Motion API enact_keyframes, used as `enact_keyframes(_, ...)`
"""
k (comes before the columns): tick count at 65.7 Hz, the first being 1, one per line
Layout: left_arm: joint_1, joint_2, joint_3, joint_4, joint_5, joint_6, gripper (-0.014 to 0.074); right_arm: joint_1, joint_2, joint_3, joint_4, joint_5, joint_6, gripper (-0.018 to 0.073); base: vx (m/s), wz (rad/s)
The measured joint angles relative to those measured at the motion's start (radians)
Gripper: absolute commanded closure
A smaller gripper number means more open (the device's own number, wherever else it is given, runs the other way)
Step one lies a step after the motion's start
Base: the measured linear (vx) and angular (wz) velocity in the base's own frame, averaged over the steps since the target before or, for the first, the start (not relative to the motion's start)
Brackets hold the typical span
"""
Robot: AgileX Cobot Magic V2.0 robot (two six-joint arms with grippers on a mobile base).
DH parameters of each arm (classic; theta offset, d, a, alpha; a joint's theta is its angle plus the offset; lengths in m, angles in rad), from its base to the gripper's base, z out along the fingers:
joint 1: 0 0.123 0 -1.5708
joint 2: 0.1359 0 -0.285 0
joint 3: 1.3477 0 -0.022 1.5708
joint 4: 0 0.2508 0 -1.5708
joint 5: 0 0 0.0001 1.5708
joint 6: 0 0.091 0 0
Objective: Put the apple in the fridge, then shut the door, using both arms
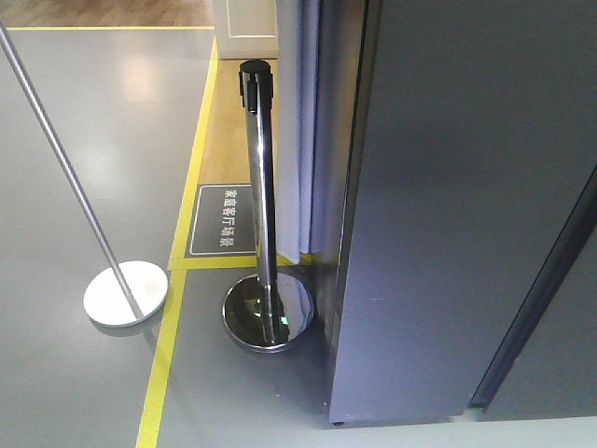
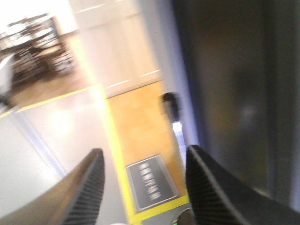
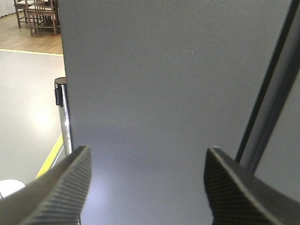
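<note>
The fridge's flat dark grey door [image 1: 448,205] fills the right of the front view, and none of the white interior shows. A dark seam [image 1: 550,280] separates it from the adjacent grey panel. The apple is out of view in every frame. My right gripper [image 3: 147,183] is open and empty, facing the door [image 3: 164,84] square on from close by. My left gripper [image 2: 143,187] is also open and empty. It points at the floor beside the fridge's dark side [image 2: 229,93], and its view is blurred.
A chrome stanchion post [image 1: 261,187] with a round base [image 1: 268,315] stands on the floor just left of the fridge. A slanted pole on a white disc base [image 1: 126,292] is further left. Yellow floor tape [image 1: 191,177] and a grey floor sign [image 1: 224,219] lie behind.
</note>
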Motion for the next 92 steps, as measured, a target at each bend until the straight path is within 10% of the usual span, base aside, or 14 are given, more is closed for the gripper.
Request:
enact_keyframes(13, 0.0, 0.0, 0.0, 0.187, 0.052, -0.178, 0.0594, 0.0, 0.0, 0.002, 0.0, -0.003, 0.0, 0.0575, 0.0, 0.0)
enact_keyframes(42, 0.0, -0.03, 0.028, 0.202, 0.05, -0.212, 0.0603, 0.0, -0.025, 0.014, 0.002, -0.011, -0.003, 0.0568, 0.0, 0.0)
enact_keyframes(92, 0.0, -0.481, 0.71, 0.224, -0.078, -0.424, 0.0602, 0.0, -0.35, 0.614, 0.016, -0.11, -0.001, 0.0568, 0.0, 0.0)
